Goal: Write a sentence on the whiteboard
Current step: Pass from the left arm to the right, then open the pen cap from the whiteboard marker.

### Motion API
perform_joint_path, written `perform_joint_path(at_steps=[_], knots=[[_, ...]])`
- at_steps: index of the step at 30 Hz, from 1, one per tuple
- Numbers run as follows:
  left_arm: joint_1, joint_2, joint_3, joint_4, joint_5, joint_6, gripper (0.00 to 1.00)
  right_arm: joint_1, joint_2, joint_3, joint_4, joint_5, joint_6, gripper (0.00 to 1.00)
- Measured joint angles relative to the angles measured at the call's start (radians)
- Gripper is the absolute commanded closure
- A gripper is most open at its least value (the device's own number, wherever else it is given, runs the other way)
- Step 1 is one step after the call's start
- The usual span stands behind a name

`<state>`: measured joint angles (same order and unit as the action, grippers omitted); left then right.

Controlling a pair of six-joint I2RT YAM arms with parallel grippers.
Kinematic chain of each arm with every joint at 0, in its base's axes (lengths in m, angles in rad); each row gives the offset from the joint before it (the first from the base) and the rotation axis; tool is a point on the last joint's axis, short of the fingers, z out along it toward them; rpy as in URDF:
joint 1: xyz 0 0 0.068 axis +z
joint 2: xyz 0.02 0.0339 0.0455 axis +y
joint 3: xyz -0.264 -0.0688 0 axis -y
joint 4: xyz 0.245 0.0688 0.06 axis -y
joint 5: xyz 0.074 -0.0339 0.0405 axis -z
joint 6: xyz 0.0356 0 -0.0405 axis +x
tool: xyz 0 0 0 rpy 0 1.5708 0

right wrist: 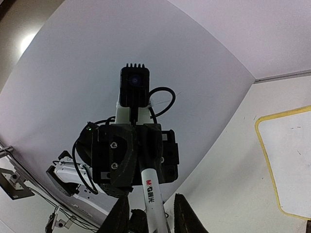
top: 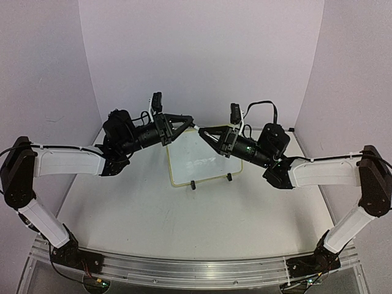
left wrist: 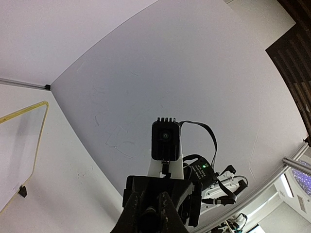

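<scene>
Top external view: small white board with pale yellow rim (top: 184, 168) stands tilted on the surface (top: 153, 214) under my jaws. My left jaws grip a white marker pen (right wrist: 149, 187); right jaws part open around it. Board looks light, tippy: steady its rim.

There are one yellow-rimmed white rectangular whiteboard (top: 184, 173), two black clip feet (top: 193, 184) at its near edge, one white-barrelled marker pen (right wrist: 151, 194), and two black grippers: left gripper (top: 188, 121), right gripper (top: 203, 130).
</scene>
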<state>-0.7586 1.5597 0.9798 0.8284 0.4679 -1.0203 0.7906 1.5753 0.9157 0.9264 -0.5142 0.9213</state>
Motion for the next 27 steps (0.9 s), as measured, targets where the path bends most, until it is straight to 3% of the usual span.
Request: perform_joint_path(at_steps=[9, 27], knots=[[0.000, 0.000, 0.000, 0.002, 0.002, -0.014, 1.00, 0.000, -0.001, -0.002, 0.003, 0.001, -0.016, 1.00], [0.010, -0.016, -0.015, -0.025, 0.095, -0.028, 1.00, 0.025, -0.069, -0.109, 0.034, 0.046, -0.064, 1.00]])
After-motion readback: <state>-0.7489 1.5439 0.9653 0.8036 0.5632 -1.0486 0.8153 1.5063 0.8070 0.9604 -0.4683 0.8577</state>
